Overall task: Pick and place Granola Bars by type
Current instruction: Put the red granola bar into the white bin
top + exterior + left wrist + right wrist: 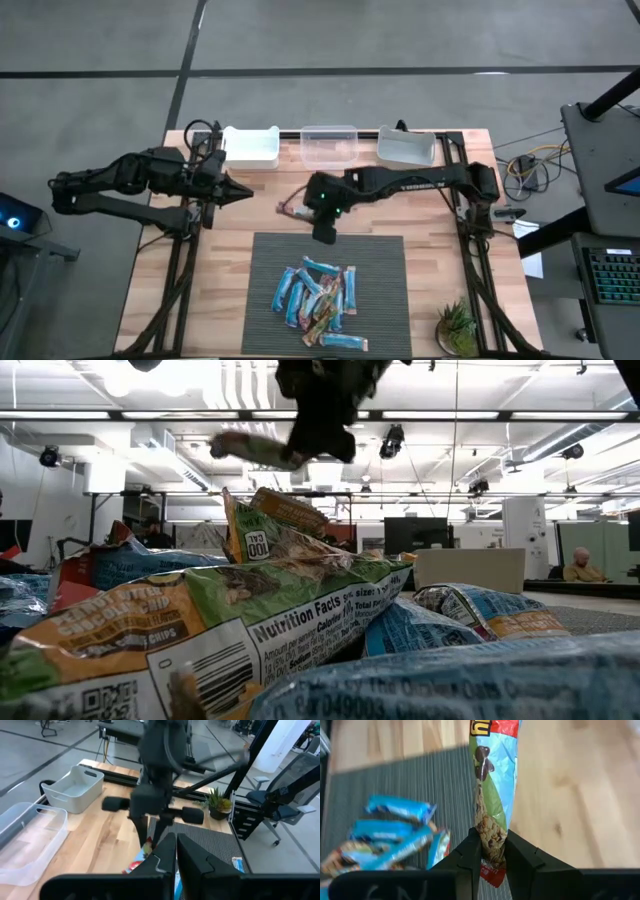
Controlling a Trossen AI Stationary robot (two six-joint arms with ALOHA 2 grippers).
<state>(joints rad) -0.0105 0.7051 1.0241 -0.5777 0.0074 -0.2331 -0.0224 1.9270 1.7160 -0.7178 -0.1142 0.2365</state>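
Nearest, the pile of Granola Bars [318, 306] is lying on the dark mat [380, 260], mostly blue with a few green and orange ones, so most of the sorting is, by my judgement, waiting to be done. Just beyond the mat's far edge, the right gripper [324, 232] is pinching one multicoloured bar [493, 785] by its end, lifted above the wood; its long axis is running out to the left. Farther left, the left gripper [243, 191] is waiting, fingers pressed together. Farthest, the three bins [329, 145] look unfilled.
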